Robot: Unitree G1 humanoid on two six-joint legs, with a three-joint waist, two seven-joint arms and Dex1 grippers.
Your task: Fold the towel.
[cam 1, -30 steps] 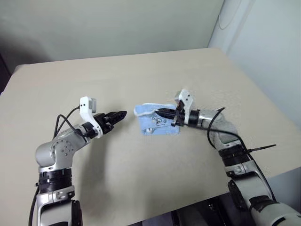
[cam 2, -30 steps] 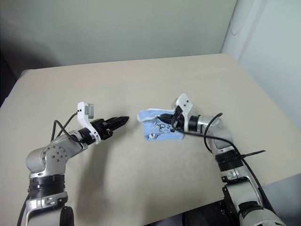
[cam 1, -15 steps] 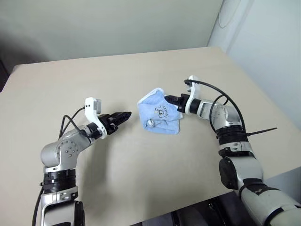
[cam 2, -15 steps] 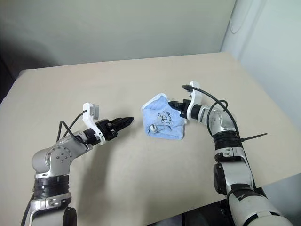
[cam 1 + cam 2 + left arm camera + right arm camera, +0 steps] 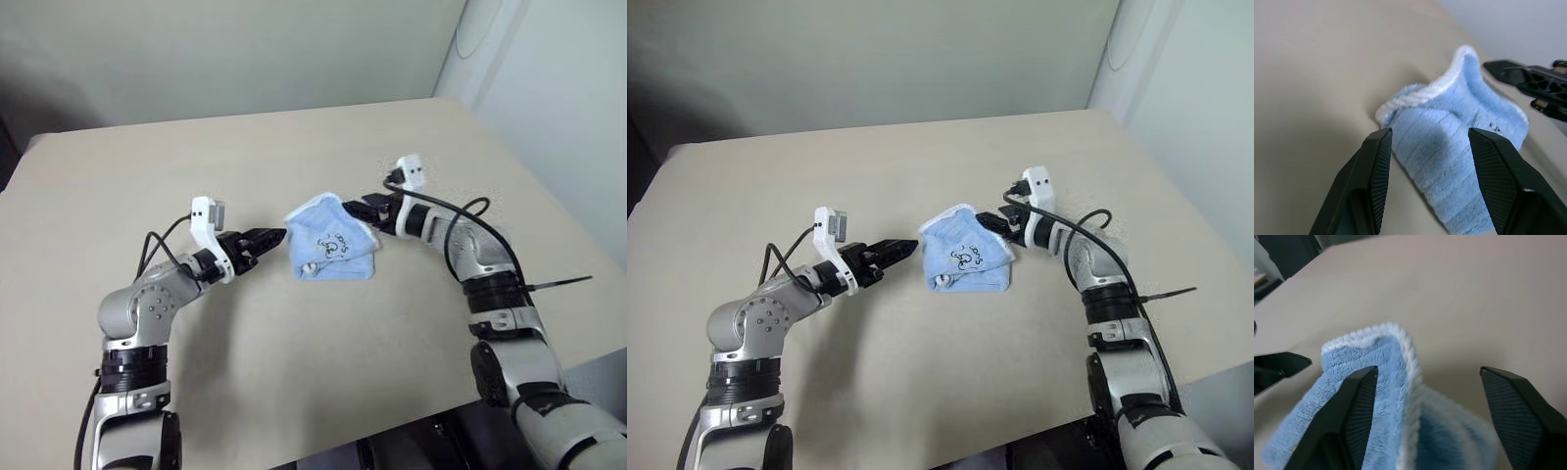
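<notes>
The towel point(image 5: 329, 241) is a small light blue terry cloth with white edging, lying bunched and partly doubled over in the middle of the beige table point(image 5: 245, 157). One edged corner point(image 5: 1400, 340) of it stands up. My right gripper point(image 5: 359, 208) is at the towel's far right corner, open, and the raised white edge lies just ahead of its fingers point(image 5: 1359, 401) with nothing pinched. My left gripper point(image 5: 275, 236) points level at the towel's left side, open. In the left wrist view the towel point(image 5: 1449, 147) sits just beyond the left gripper's spread fingers point(image 5: 1376, 161).
The table's right edge point(image 5: 549, 211) runs close behind my right arm, with a pale wall beyond it. Bare tabletop lies in front of and behind the towel. In the left wrist view the right gripper point(image 5: 1535, 88) shows past the towel.
My right gripper was shut on the towel's corner, lifted it up and across, and has now opened and let it go. My left gripper has moved right, closer to the towel.
</notes>
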